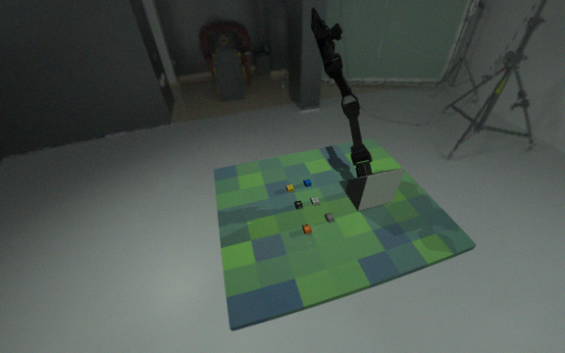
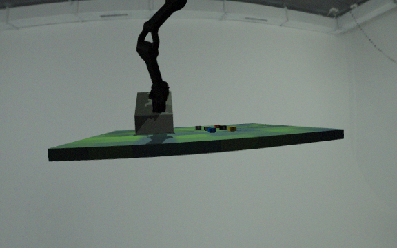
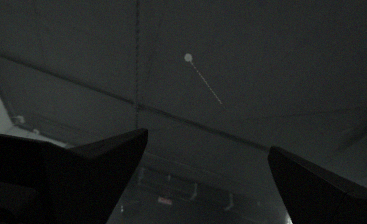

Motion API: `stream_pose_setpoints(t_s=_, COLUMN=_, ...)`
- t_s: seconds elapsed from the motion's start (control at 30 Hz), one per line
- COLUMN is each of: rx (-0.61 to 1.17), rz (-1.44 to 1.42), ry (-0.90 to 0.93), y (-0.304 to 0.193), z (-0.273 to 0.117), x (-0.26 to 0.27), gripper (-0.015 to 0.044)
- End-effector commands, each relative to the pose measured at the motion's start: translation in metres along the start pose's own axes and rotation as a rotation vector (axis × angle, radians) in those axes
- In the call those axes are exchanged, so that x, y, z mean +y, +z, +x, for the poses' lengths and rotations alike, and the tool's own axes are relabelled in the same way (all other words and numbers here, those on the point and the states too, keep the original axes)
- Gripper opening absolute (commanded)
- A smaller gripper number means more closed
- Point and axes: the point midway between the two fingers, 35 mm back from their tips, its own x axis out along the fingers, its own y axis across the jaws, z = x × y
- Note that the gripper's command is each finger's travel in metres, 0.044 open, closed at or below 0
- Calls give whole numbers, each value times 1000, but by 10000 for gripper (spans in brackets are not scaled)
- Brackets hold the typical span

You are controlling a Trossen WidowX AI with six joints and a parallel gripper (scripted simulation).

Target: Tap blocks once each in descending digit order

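Note:
My gripper (image 3: 207,143) is open, with nothing between its fingers; it points up at the ceiling, far above the blocks. Six small blocks lie apart on the patchwork board: a yellow block (image 1: 289,188) (image 2: 231,129), a blue block (image 1: 307,182) (image 2: 211,130), a black block (image 1: 298,205) (image 2: 222,127), a white block (image 1: 315,201), a grey block (image 1: 330,218) (image 2: 198,127) and an orange block (image 1: 307,228) (image 2: 216,126). The digits are too small to read. The wrist view shows no block.
The green and blue patchwork board (image 1: 263,294) (image 2: 281,136) bears a grey box (image 1: 382,190) (image 2: 154,125) at the arm's base, to the right of the blocks in the top view. A tripod (image 1: 490,95) and a red chair-like object (image 1: 211,36) stand in the background.

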Motion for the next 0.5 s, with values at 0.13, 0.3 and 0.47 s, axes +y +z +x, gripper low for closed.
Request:
stream_pose_setpoints(t_s=0.13, rx=225, rz=109, ry=196, y=-58, z=-11, x=67, gripper=400)
stream_pose_setpoints(t_s=0.3, rx=428, rz=185, ry=323, y=-106, z=-35, x=115, gripper=400)
stream_pose_setpoints(t_s=0.47, rx=706, rz=262, ry=446, y=-163, z=-81, x=164, gripper=400)
